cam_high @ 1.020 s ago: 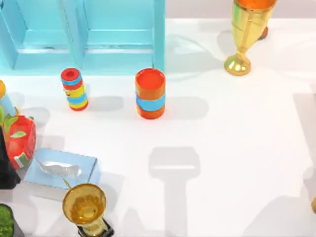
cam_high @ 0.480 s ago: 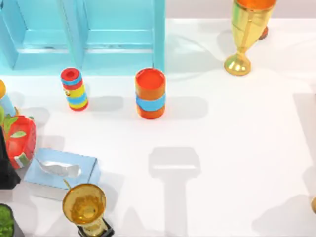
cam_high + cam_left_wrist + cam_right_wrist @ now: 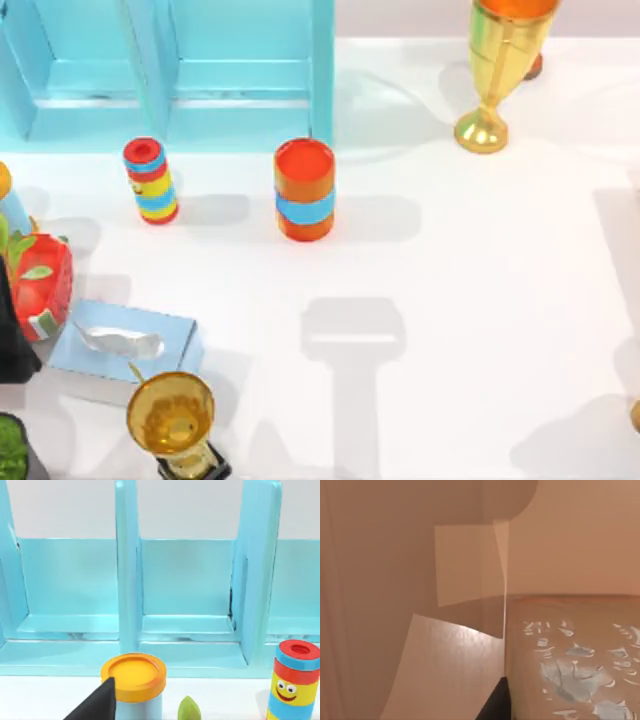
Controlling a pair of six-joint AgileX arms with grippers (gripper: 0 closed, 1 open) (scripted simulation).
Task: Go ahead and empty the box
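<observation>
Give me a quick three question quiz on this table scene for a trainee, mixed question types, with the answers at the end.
1. True or false: the orange can with the blue band stands upright on the white table.
2. Multiple choice: what lies nearest the tissue box? A. the gold trophy with the black base B. the tall gold goblet C. the blue shelf unit
3. Fill in: in the left wrist view, the striped tube has a smiling ____ printed on it.

Key: 1 true; 2 A; 3 face.
</observation>
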